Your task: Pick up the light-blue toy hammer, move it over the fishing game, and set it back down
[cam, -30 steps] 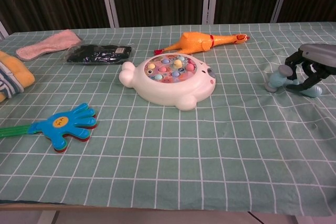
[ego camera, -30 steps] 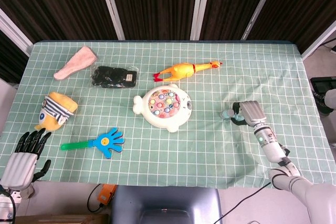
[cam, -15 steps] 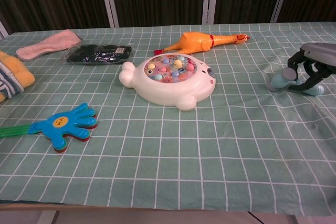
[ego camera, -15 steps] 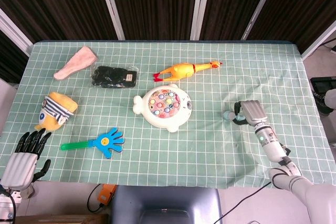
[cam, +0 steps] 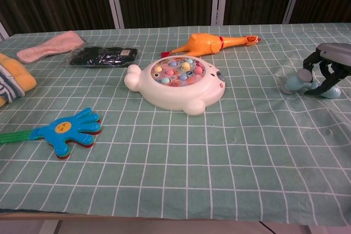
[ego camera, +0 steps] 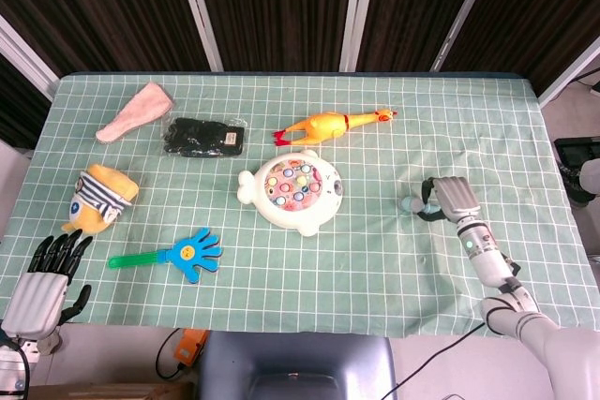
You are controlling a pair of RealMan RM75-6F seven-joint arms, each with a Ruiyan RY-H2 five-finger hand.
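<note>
The light-blue toy hammer [ego camera: 410, 203] [cam: 293, 84] lies on the green checked cloth at the right, well to the right of the white fishing game [ego camera: 292, 192] [cam: 178, 83]. My right hand [ego camera: 448, 199] [cam: 327, 68] arches over the hammer's handle with its fingers curled down around it; the hammer's head sticks out to the left of the hand. Part of the handle is hidden under the hand. My left hand [ego camera: 45, 274] hangs off the table's near left corner, fingers straight and apart, holding nothing.
A yellow rubber chicken [ego camera: 328, 125] lies behind the game. A blue hand clapper [ego camera: 183, 252], a striped plush toy [ego camera: 101, 196], a black packet [ego camera: 203, 137] and a pink cloth [ego camera: 134, 111] occupy the left half. The table's right edge [ego camera: 562, 203] is near my right hand.
My right hand has shifted a little to the right and the hammer has slid along with it on the cloth. The left hand has stayed still.
</note>
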